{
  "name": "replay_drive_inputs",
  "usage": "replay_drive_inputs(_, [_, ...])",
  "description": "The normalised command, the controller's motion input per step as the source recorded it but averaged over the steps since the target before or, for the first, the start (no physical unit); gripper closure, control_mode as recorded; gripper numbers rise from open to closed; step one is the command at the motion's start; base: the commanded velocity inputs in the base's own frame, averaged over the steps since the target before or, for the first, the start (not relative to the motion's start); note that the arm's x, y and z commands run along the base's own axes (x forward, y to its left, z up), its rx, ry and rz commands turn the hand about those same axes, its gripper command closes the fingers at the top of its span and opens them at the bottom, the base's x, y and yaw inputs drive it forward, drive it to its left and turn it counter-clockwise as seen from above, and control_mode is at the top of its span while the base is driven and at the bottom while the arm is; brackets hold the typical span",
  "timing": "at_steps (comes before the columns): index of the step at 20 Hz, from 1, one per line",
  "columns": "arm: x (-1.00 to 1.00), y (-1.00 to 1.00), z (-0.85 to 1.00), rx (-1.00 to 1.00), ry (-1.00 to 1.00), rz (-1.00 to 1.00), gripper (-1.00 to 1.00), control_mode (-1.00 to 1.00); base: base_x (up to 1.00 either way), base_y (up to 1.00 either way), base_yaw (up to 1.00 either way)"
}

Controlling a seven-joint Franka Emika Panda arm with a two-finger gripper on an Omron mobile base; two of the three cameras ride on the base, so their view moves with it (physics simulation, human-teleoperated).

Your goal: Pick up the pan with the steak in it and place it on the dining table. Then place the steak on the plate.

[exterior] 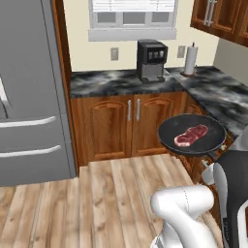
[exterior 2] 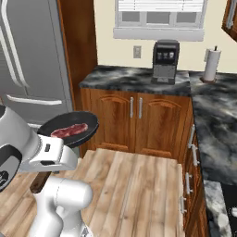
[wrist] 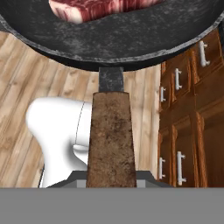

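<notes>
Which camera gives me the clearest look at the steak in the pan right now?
The left base view: the whole steak lies unobstructed in the pan. The right base view shows it at a flatter angle. The hand view catches just its near edge at the top, cropped.

The hand view's top edge cuts off the pan (wrist: 113, 39) and the steak (wrist: 100, 8); the pan's handle (wrist: 111, 140) sits between the gripper's fingertips.

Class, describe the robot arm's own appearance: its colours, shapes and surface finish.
The arm is built of smooth, glossy white rounded segments with bulbous, capsule-like shells, joined by dark grey to black joint sections. Near the hand, a blockier white piece carries small dark spots. No cables show.
</notes>
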Motion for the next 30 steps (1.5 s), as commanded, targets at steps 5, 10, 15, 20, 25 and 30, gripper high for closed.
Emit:
replay_drive_inputs(5, [0.0, 0.0, 0.0, 0.0, 0.0, 0.0, 1.0, 1.0, -0.02, 0.0, 0.5])
replay_drive_inputs(10, [0.0, 0.0, 0.0, 0.0, 0.0, 0.0, 1.0, 1.0, -0.03, 0.0, 0.5])
replay_drive_inputs(15, [0.0, 0.0, 0.0, 0.0, 0.0, 0.0, 1.0, 1.0, -0.07, 0.06, 0.48])
replay_drive_inputs(20, [0.0, 0.0, 0.0, 0.0, 0.0, 0.0, 1.0, 1.0, -0.13, 0.28, 0.43])
replay_drive_inputs(25, [0.0, 0.0, 0.0, 0.0, 0.0, 0.0, 1.0, 1.0, -0.15, 0.33, 0.42])
replay_drive_inputs(30, [0.0, 0.0, 0.0, 0.0, 0.0, 0.0, 1.0, 1.0, -0.15, 0.41, 0.39])
